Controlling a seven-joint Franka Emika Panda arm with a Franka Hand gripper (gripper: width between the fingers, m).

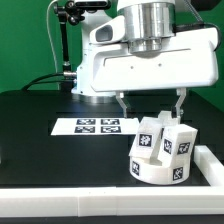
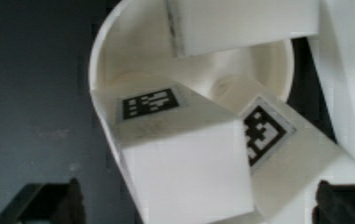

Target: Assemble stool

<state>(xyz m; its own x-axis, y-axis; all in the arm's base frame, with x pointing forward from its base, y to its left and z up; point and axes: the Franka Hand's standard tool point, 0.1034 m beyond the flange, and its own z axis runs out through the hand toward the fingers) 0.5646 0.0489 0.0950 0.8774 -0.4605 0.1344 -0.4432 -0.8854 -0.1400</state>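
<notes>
The white round seat (image 1: pixel 158 170) stands near the exterior view's right, close to the front. White blocky legs with black-and-white tags stand up from it; one leg (image 1: pixel 150 140) is on its left and another leg (image 1: pixel 181 141) on its right. My gripper (image 1: pixel 150 106) hangs just above them, open wide, holding nothing. In the wrist view the seat's rim (image 2: pixel 106 60) curves around two tagged legs, one leg (image 2: pixel 174 150) filling the space between my fingertips (image 2: pixel 53 203), the other leg (image 2: pixel 277 130) beside it. A third white block (image 2: pixel 227 30) shows on the seat's far side.
The marker board (image 1: pixel 97 126) lies flat on the black table, left of the seat. A white L-shaped rail (image 1: pixel 210 165) runs along the right and front edges, close to the seat. A black stand and cables (image 1: pixel 70 50) rise at the back left.
</notes>
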